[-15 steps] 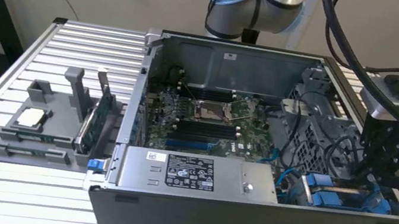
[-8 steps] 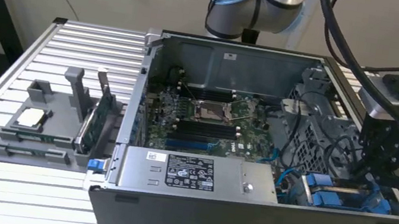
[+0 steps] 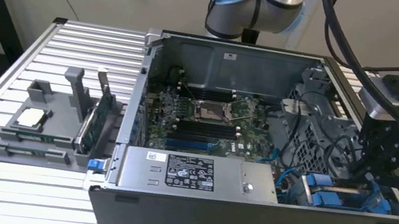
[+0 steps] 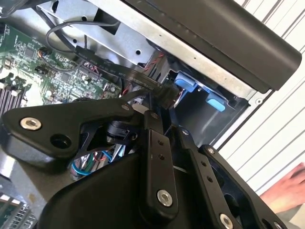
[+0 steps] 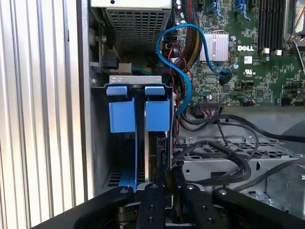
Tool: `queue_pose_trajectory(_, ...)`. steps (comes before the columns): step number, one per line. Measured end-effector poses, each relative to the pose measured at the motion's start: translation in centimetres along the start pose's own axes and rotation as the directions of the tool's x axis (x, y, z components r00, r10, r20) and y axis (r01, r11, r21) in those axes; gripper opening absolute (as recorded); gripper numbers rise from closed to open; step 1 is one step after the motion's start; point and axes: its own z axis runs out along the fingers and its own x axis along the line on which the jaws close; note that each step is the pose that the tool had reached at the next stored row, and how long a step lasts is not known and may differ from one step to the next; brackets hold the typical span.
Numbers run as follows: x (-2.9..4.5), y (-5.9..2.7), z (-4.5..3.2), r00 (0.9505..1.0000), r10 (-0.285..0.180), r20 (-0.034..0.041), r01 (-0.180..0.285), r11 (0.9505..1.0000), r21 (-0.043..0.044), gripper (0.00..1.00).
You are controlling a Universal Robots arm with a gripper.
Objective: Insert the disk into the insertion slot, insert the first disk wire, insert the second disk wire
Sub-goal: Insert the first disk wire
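Pinching plug (image 4: 164, 95), jaws seemingly at disk (image 5: 157, 114)

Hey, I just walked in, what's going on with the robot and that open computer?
A single robot arm has its gripper down inside the drive bay at a corner of the open computer case. Blue disk carriers already sit in the bay. In the second wrist view the gripper is closed on a black wire connector right next to a blue carrier. A grey fixture holding spare parts stands outside the case, at the exterior view's left.
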Motion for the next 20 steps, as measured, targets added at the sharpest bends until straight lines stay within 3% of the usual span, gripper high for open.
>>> queue_pose_trajectory(5,0.15,-0.05,0.02,1.0000,0.000,0.0003,0.000,1.0000,-0.0005,0.19)
queue_pose_trajectory(10,0.18,-0.07,0.22,0.9999,0.000,0.0141,0.000,1.0000,-0.0008,0.19)
queue_pose_trajectory(16,0.23,-0.05,1.04,0.9999,0.000,0.0161,0.000,1.0000,-0.0011,0.19)
queue_pose_trajectory(20,0.21,-0.06,0.62,0.9999,0.000,0.0166,0.000,1.0000,-0.0014,0.26)
